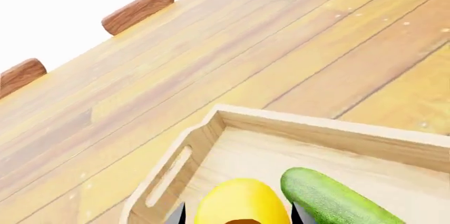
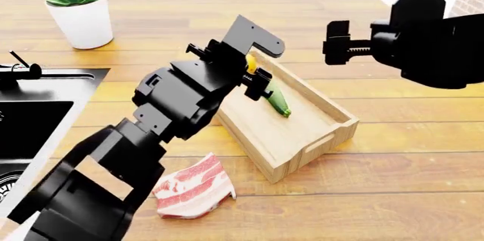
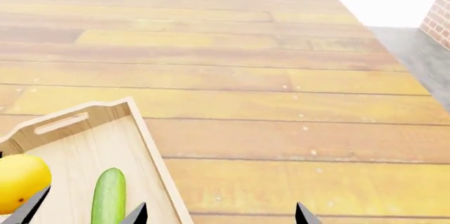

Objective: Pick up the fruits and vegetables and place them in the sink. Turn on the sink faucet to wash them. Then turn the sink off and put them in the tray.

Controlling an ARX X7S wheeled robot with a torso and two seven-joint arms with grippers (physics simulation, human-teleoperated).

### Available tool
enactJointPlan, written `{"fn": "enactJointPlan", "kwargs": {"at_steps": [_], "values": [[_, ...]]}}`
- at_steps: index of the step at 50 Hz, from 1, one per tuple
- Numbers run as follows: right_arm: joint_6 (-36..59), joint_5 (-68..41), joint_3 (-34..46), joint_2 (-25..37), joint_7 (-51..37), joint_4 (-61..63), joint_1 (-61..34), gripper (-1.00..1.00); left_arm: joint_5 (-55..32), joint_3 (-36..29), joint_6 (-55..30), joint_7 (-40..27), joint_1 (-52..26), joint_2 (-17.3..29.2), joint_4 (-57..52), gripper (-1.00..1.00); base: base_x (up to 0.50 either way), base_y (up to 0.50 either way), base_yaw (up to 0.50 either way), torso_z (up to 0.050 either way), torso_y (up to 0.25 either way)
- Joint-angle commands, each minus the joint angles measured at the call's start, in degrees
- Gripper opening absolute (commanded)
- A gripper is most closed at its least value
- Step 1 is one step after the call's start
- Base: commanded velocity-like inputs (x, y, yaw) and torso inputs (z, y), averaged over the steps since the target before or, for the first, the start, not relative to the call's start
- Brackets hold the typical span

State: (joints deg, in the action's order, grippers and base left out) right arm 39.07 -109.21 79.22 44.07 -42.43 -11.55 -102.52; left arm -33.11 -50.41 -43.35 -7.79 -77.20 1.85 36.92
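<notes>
Your left claw hangs over the far end of the tray, fingers closed around the lemon, most of which the arm hides in the head view; the cucumber lies just beside it on the tray floor, its near end cut off in the left wrist view. Your right claw hovers apart above the surface, nothing between its fingers, though you cannot tell how wide it stands. The sink is cropped at the left edge.
</notes>
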Motion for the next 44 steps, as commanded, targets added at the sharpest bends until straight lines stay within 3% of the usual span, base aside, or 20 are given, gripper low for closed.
{"fn": "enactJointPlan", "kwargs": {"at_steps": [1, 12, 13, 32, 44], "values": [[-0.95, 0.1, -0.4, 0.83, 0.18, 0.65, 1.1, 1.0, -6.06, -12.14, 2.8, -1.74, -2.35, -1.79, 9.21, -1.0, 0.0, 0.0, 0.0, 0.0, 0.0], [-1.27, 0.28, -0.38, 0.17, 0.61, -0.11, 1.81, 1.0, -13.7, -19.88, 6.17, -3.83, -4.75, -1.73, 13.92, -1.0, 0.0, 0.0, 0.0, 0.001, 0.0], [-1.32, 0.32, -0.38, 0.1, 0.68, -0.2, 1.89, 1.0, -13.97, -20.33, 6.31, -3.78, -4.83, -1.7, 13.96, 1.0, 0.0, 0.0, 0.0, 0.0, 0.0], [-1.67, 0.56, -0.47, -0.68, 1.45, -1.07, 2.79, 1.0, -15.74, -21.54, 7.02, -3.51, -5.0, -0.52, 11.7, 1.0, 0.0, 0.0, 0.0, 0.0, 0.0], [-1.59, 0.25, -0.89, -0.47, 0.99, -0.48, 2.58, 1.0, -22.28, -14.57, 2.59, -11.18, -9.69, 7.94, -6.28, 1.0, 0.0, 0.0, 0.0, 0.0, 0.001]]}}
